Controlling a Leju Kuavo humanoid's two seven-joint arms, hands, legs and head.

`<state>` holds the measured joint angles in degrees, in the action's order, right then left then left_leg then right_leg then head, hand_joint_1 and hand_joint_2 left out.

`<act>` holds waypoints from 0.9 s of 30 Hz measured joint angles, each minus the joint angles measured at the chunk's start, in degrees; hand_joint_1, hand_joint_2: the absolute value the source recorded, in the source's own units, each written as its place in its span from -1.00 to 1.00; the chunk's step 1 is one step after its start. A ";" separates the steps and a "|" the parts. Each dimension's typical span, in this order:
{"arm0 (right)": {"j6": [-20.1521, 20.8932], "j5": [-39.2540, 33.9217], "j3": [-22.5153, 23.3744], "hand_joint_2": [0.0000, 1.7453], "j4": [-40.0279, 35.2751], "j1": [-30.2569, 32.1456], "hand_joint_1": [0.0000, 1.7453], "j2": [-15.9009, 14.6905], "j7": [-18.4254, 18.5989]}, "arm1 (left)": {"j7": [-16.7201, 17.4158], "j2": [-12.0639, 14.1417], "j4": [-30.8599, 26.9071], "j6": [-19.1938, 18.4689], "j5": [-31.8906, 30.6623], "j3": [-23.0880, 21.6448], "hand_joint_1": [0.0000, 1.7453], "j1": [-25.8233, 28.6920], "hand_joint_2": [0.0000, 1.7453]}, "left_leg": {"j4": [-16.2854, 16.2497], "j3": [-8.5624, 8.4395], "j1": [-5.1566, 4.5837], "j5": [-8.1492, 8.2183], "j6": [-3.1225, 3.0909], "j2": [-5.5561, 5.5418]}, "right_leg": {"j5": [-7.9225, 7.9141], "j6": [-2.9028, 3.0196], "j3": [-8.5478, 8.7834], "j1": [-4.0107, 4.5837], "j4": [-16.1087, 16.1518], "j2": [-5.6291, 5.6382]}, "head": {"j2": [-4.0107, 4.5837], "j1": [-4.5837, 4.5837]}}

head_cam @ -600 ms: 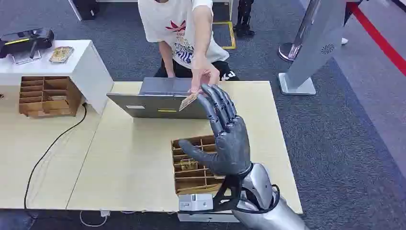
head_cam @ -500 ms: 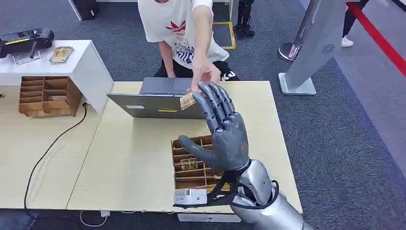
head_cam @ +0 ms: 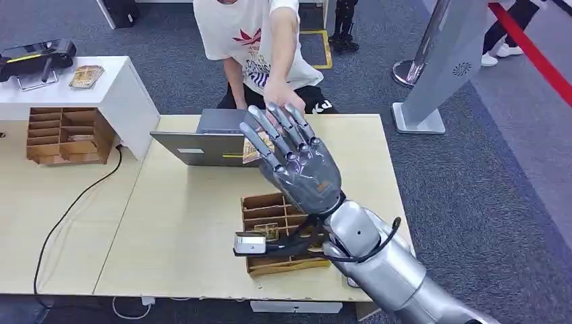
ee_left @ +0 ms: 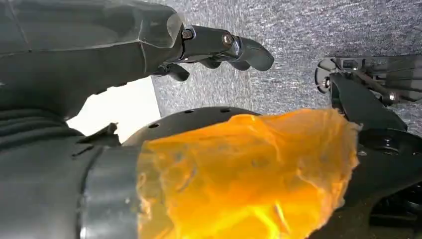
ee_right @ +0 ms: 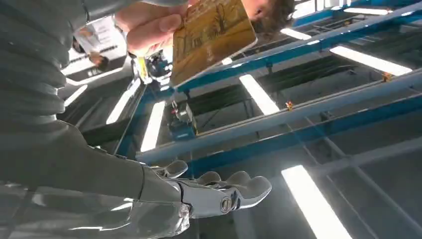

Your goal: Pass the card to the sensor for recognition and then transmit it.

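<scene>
My right hand (head_cam: 297, 162) is raised over the table with its palm turned away from me and its fingers spread, holding nothing. A person across the table reaches a hand (head_cam: 275, 91) down to my fingertips (head_cam: 270, 121). That person holds a tan card (ee_right: 211, 37) between the fingers (ee_right: 149, 27), just above my open hand (ee_right: 219, 196) and apart from it. In the head view the card (head_cam: 248, 155) peeks out beside my fingers. My left hand (ee_left: 224, 47) hangs over the grey carpet, fingers loosely apart, with nothing in it.
A wooden slotted tray (head_cam: 263, 206) with cards lies under my right forearm. A grey laptop (head_cam: 202, 138) stands behind it. A white cabinet (head_cam: 128, 88) at the left carries a black device (head_cam: 37, 54) and a card stack (head_cam: 86, 76). Another wooden tray (head_cam: 64, 135) stands beside it.
My right hand has turned a little and shifted left toward the person. My fingers have come in front of the person's hand with the card.
</scene>
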<state>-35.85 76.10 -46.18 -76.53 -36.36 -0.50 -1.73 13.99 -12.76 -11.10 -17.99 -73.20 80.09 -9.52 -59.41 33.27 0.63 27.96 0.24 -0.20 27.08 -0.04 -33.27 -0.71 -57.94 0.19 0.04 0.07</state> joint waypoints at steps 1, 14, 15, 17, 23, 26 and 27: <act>0.00 0.29 0.04 1.00 0.57 -0.54 -1.00 0.00 0.11 | 0.15 0.00 0.00 -0.02 -0.09 -0.15 -1.00 -0.02 -1.00 | 0.00 0.00 0.00 0.00 0.00 0.00 | 0.00 0.00 0.00 0.00 0.00 0.00 | 0.00 0.00; 0.13 1.34 0.70 1.00 4.97 -2.61 1.00 -0.02 0.96 | 0.46 -0.02 0.00 -0.17 -0.77 -1.12 -1.00 -0.29 -1.00 | 0.00 0.00 0.00 0.00 0.00 0.00 | 0.00 0.00 -0.01 0.00 0.00 0.01 | 0.00 0.00; 0.11 1.34 0.72 1.00 5.16 -2.61 1.00 -0.02 0.98 | 0.46 -0.02 0.00 -0.20 -0.79 -1.12 -1.00 -0.29 -1.00 | 0.00 0.00 0.00 0.00 0.00 0.00 | 0.00 0.00 -0.01 0.00 0.00 0.01 | 0.00 0.00; 0.09 1.31 0.81 1.00 5.45 -2.61 1.00 -0.04 1.01 | 0.46 -0.02 0.00 -0.24 -0.79 -1.12 -1.00 -0.29 -1.00 | 0.00 0.00 0.00 0.00 0.00 0.00 | 0.00 0.00 -0.01 0.00 0.00 0.01 | 0.00 0.00; 0.02 1.21 0.90 1.00 6.08 -2.59 1.00 -0.07 1.03 | 0.46 -0.02 0.00 -0.35 -0.79 -1.14 -1.00 -0.29 -1.00 | 0.00 0.00 0.00 0.00 0.00 0.00 | 0.00 0.00 -0.01 0.00 0.00 0.01 | 0.00 0.00; -0.02 0.88 0.94 1.00 6.32 -2.55 1.00 -0.09 1.05 | 0.46 -0.02 0.00 -0.37 -0.79 -1.14 -1.00 -0.30 -1.00 | 0.00 0.00 0.00 0.00 0.00 0.00 | 0.00 0.00 -0.01 0.00 0.00 0.01 | 0.00 0.00; -0.04 0.83 0.94 1.00 6.37 -2.51 1.00 -0.07 1.05 | 0.46 -0.02 0.00 -0.39 -0.79 -1.14 -1.00 -0.29 -1.00 | 0.00 0.00 0.00 0.00 0.00 0.00 | 0.00 0.00 -0.01 0.00 0.00 0.01 | 0.00 0.00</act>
<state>-35.89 76.94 -45.24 -70.16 -38.87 -0.57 -0.68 14.45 -12.79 -11.10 -18.38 -73.99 78.95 -9.82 -59.41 33.27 0.63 27.97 0.24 -0.20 27.09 -0.04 -33.29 -0.71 -57.94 0.20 0.04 0.07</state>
